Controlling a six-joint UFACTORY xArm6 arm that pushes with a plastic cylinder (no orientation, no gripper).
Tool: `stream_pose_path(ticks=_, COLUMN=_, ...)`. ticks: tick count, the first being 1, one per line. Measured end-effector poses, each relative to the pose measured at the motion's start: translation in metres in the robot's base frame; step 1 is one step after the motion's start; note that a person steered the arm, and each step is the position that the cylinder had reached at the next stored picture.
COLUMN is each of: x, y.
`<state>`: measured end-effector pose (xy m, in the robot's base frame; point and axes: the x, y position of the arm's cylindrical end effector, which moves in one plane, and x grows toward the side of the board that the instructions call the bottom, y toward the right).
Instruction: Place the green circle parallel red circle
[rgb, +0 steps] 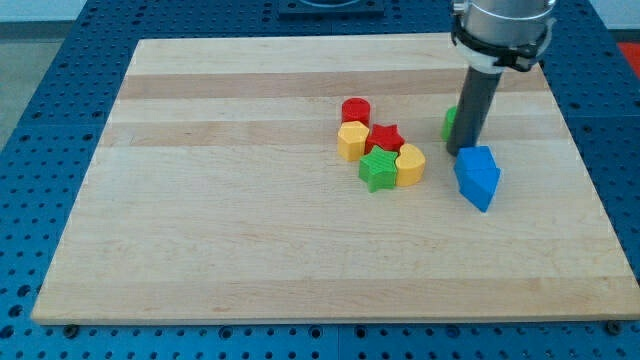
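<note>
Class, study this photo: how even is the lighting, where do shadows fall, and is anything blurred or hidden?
Camera view: soft, even light, no glare on the wooden board; faint shadows hug the blocks; all sharp; my tip hides most of the green circle.

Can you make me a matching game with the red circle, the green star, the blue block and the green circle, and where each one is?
Things:
1. red circle
2. green star
3. blue block
4. green circle

Places:
A. half hidden behind my tip
B. bottom of the cluster, touching a yellow block
C. top of the cluster
D. touching another blue block, nearest the view's right, just below my tip

Pairs: 1-C, 2-B, 3-D, 4-A
</note>
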<state>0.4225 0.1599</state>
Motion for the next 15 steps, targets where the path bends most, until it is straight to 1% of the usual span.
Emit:
stream_pose_path(ticks=2, x=0.0, y=0.025)
stream_pose_path(ticks=3, x=-0.005, y=0.023)
stream_pose_path(ticks=7, x=-0.059, y=0.0)
stream_pose_path(ticks=11, x=-0.099, y=-0.084)
stream_pose_path(ticks=15, x=-0.104, y=-0.167)
